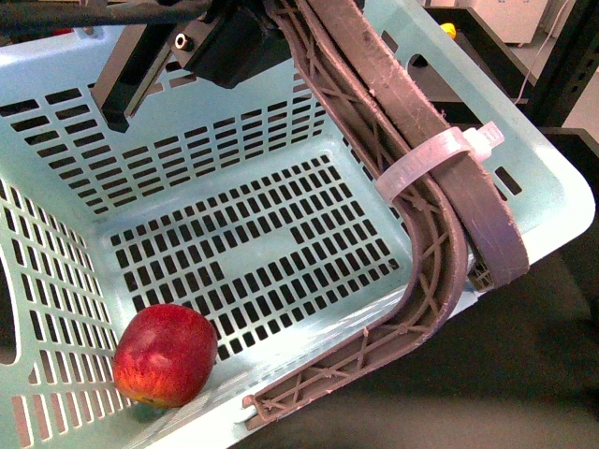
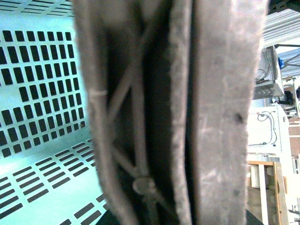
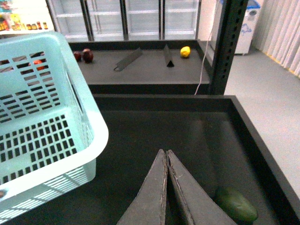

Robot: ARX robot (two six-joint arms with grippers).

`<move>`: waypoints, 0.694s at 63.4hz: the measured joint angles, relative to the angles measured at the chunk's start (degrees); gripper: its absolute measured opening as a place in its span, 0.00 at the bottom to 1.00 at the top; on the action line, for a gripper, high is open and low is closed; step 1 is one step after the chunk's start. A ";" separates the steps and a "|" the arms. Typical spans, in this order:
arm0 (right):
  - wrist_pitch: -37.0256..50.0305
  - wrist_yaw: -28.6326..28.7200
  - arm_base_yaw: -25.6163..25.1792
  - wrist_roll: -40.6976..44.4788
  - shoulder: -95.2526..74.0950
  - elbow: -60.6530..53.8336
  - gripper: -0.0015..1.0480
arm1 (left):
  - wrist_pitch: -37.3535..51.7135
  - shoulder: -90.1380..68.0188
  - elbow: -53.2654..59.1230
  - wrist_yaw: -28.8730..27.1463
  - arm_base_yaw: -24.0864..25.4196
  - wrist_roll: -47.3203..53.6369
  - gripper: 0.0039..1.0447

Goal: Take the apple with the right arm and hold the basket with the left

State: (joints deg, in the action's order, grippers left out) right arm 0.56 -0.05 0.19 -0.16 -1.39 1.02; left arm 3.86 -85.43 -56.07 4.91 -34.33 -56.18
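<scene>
The apple, large, red and streaked with yellow, lies inside the pale teal basket, in the near left corner of its slotted floor. The basket hangs tilted. Its brown-grey ribbed handles, bound by a white zip tie, run up to my left gripper, which is shut on them at the top of the front view. Those handles fill the left wrist view. My right gripper is shut on nothing, over a dark tray just beside the basket's rim. It does not show in the front view.
A green fruit lies in the dark tray near its raised wall, close to the right fingers. On the shelf behind are two small dark red apples, a yellow fruit and a black post.
</scene>
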 joint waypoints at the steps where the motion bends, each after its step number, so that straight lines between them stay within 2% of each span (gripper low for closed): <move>1: -0.13 0.00 0.00 0.00 0.50 0.00 0.02 | 0.00 0.00 0.00 -0.02 0.00 -0.04 0.14; 30: -0.48 -0.04 0.00 0.00 1.01 0.00 0.02 | 0.00 -0.02 -0.04 -0.02 -0.02 -0.04 0.14; 44: -0.48 -0.07 0.00 0.00 1.03 0.00 0.35 | 0.00 -0.02 -0.04 -0.02 0.00 -0.02 0.14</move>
State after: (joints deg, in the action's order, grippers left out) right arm 0.08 -0.12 0.19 -0.16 -0.36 1.02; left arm 3.86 -85.45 -56.12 4.89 -34.33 -56.21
